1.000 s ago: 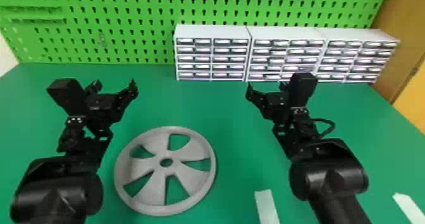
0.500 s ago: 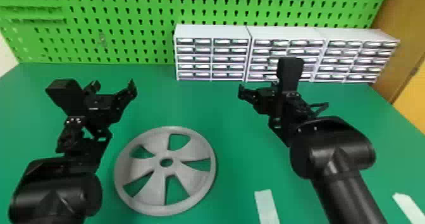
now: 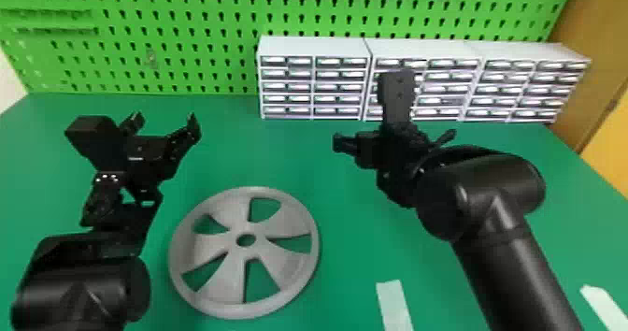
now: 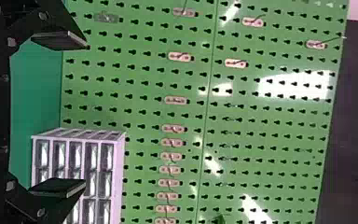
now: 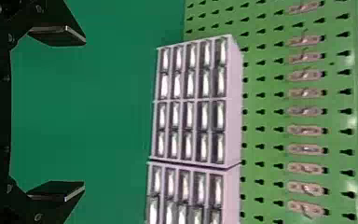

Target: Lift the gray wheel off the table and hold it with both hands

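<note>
Gray, flat and unmoved, the wheel (image 3: 275, 270) lies on the green table (image 3: 273, 157), nearer the robot than either claw, while the right gripper (image 3: 342, 144) has swung inward toward the left gripper (image 3: 163, 121), both with fingers spread apart. Bare tabletop stretches between the two claws, reaching back to the drawer cabinets (image 3: 310, 47) past the right one and the pegboard (image 3: 175, 21) past the left.

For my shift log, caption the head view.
Gray wheel on a green table, between left arm and right arm.
</note>
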### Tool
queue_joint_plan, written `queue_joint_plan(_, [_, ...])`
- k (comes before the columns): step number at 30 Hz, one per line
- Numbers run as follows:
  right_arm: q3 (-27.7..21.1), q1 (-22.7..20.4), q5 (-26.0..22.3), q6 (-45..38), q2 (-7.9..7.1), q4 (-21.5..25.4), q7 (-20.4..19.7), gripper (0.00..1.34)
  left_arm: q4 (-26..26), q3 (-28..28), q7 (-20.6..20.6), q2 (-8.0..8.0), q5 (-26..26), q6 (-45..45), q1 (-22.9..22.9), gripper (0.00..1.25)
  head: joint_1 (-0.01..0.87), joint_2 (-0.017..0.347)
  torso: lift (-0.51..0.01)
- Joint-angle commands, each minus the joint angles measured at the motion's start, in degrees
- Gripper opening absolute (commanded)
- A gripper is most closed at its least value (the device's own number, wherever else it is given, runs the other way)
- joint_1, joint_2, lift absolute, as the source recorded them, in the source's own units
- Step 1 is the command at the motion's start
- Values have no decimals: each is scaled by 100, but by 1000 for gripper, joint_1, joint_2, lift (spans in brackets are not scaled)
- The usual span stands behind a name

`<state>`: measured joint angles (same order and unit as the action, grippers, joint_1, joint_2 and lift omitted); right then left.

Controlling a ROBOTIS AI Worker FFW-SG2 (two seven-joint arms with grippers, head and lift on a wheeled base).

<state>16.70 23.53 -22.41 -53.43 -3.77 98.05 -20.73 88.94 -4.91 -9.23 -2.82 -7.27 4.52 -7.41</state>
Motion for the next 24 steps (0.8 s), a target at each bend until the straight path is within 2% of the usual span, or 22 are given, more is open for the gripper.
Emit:
queue_joint_plan(1, [27, 223, -826, -914, 51, 21, -405, 1134, 0, -18, 0, -8, 77, 75, 30, 1017, 711, 15, -98])
queue_joint_plan(10, [123, 469, -1679, -1574, 227, -383, -598, 1132, 9, 8, 0, -105, 94, 119, 56, 1017, 711, 15, -98])
queue_joint_plan(24, [659, 943, -2277, -2259, 210, -1165, -634, 1131, 27, 8, 96, -201, 94, 286, 91, 1017, 711, 15, -98])
